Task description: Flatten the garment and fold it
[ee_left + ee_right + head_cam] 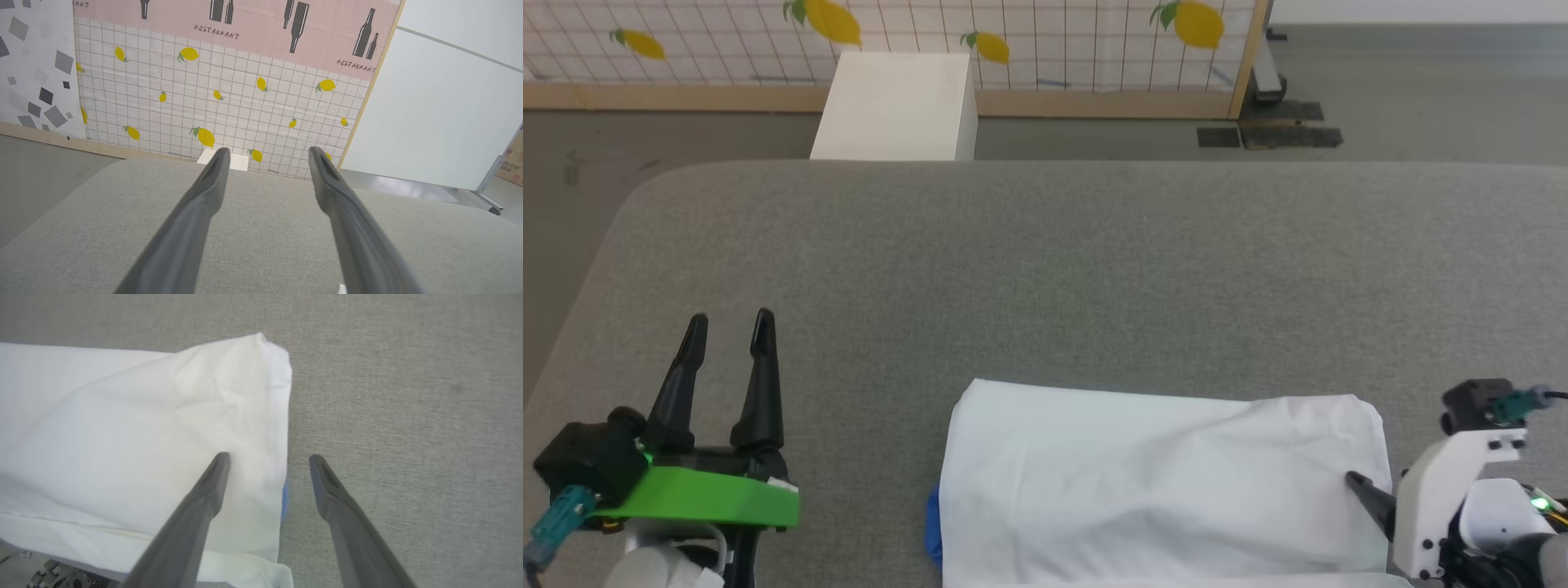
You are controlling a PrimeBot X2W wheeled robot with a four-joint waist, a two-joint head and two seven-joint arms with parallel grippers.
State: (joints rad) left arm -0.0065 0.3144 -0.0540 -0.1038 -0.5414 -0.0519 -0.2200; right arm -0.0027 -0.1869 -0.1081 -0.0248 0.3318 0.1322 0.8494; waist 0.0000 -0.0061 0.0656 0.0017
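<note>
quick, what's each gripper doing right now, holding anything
left gripper: open, holding nothing, over the grey surface
right gripper: open, holding nothing, jaws either side of the garment edge

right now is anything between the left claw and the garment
Nothing visible does. Only bare grey surface lies between the open left claw and the left edge of the garment. The right claw is open at the garment's right edge, with one finger over the cloth.

Bright, even light, faint shadows; the garment [122, 428] glares white, wrist views bow at edges.
</note>
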